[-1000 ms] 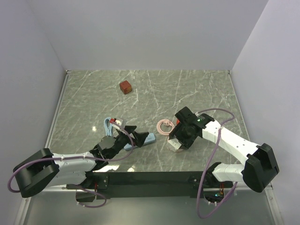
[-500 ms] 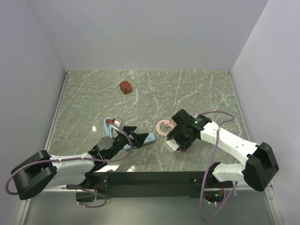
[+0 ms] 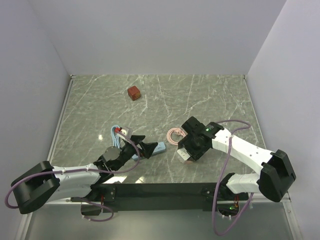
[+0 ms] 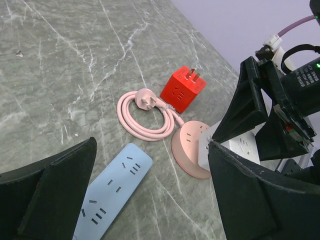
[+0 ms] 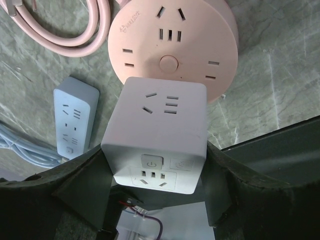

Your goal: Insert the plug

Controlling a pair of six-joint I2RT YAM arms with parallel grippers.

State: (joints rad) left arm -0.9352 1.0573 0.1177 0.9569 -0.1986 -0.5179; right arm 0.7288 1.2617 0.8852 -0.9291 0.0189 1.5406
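Carrying everything, the tabletop [image 3: 200,95] shows no loose item displaced over the last second; only your arms have drifted.

- Right arm: edged slightly toward the left arm. Right gripper [image 5: 155,167] is held wide on the white cube [image 5: 160,120], not on the plug.
- Left arm: drawn back a touch toward its base. Left gripper [image 4: 150,200] is spread wide and holds nothing.
- Pink round socket [image 5: 175,35]: directly ahead of the right gripper, with the white cube overlapping its near rim. Whether they touch, you cannot tell.
- Light blue power strip [image 4: 112,187]: between and just under the left gripper's open fingers, unmoved.
- Pink cord [image 4: 145,117]: coiled beyond the left gripper, touching the plug.
- The plug [image 4: 182,89]: bright red, prongs up, lying past the pink round socket and well ahead of the left gripper. It is free of both grippers.
- Darker red cube [image 3: 133,92]: far beyond both grippers.

Reading for you: the plug looks untouched, so insertion has not begun, and these small drifts bring it no nearer a socket.

View notes: only the left wrist view shows the plug plainly, as the right arm covers most of it from above. The right wrist view shows the white cube's socket faces best. Only the top view shows the darker red cube.
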